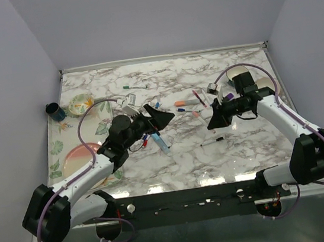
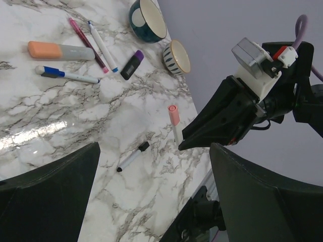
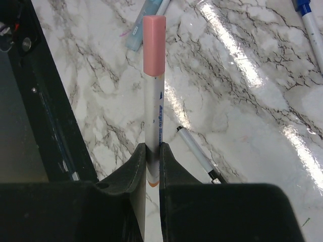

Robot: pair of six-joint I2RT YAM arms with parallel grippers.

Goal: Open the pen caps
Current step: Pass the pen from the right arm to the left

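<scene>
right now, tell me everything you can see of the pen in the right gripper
The pen is a slim white plastic barrel with blue print. A pink cap, squarish at the tip, sits on its far end. The right gripper is shut on the barrel, holding it clear of the table, cap sticking up crosswise to the fingers. Nothing else touches it; its rear end shows by the fingertips.

Marble table (image 1: 186, 168) open near front; pens (image 2: 103, 48), pen caps (image 2: 45, 49) clutter mid-table.

Pink cap (image 3: 154, 45): blocky, seated on the far end of a white pen (image 3: 153, 111), sticking up crosswise to the right hand's fingers.
Black cap (image 2: 144, 146): closed on a thin pen (image 2: 130, 158), lying flat near that hand.
</scene>
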